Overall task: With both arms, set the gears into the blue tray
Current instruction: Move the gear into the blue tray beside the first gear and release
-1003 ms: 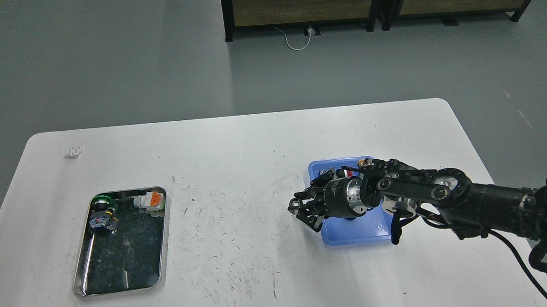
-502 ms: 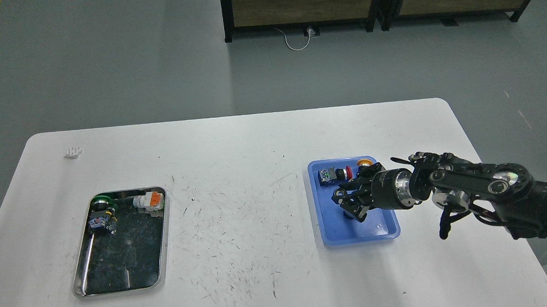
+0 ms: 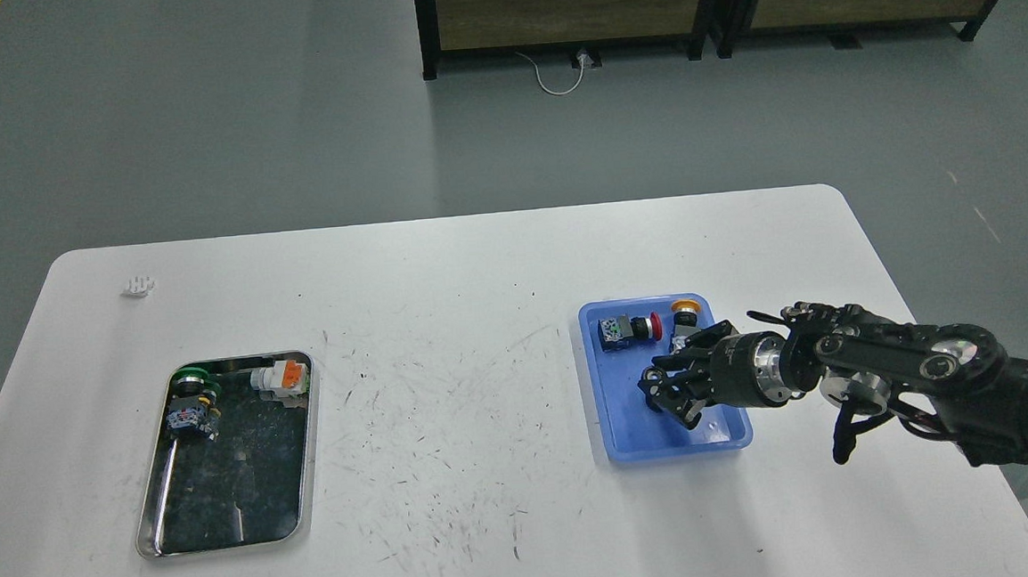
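Observation:
The blue tray point(image 3: 627, 431) lies right of the table's middle. My right arm comes in from the right, and its gripper point(image 3: 666, 398) hangs low over the tray's middle, pointing left. Its dark fingers run together against the blue, so I cannot tell whether they are open or hold anything. No gears can be made out; any under or in the gripper are hidden by it. My left arm is out of view.
Two push-button switches, one red-capped point(image 3: 627, 329) and one yellow-capped point(image 3: 683, 311), lie at the blue tray's far end. A steel tray point(image 3: 223, 494) at the left holds a green-capped switch point(image 3: 188, 381) and an orange one point(image 3: 284, 376). A small white part point(image 3: 138, 286) sits far left.
My right gripper has moved right, from just left of the blue tray to over its middle. The arm has drawn back, uncovering the two switches in the tray.

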Robot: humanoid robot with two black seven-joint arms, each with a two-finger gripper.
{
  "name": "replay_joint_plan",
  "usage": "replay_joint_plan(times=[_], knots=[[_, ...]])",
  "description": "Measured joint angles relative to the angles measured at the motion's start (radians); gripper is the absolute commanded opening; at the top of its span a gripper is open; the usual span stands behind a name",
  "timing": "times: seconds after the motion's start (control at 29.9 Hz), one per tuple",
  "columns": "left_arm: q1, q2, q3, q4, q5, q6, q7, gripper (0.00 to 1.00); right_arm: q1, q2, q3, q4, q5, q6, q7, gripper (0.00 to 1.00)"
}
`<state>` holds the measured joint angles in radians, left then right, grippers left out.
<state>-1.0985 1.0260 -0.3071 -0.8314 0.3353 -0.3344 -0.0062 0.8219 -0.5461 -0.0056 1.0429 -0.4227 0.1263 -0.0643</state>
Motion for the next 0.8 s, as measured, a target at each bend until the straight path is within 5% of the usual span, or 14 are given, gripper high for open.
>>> replay_joint_plan(times=[0.8], knots=[[-0.005,0.002,0.000,-0.001,0.000,-0.002,0.000,0.98,-0.050,0.101,0.046,-0.099,-0.031,-0.005,0.000,0.23]])
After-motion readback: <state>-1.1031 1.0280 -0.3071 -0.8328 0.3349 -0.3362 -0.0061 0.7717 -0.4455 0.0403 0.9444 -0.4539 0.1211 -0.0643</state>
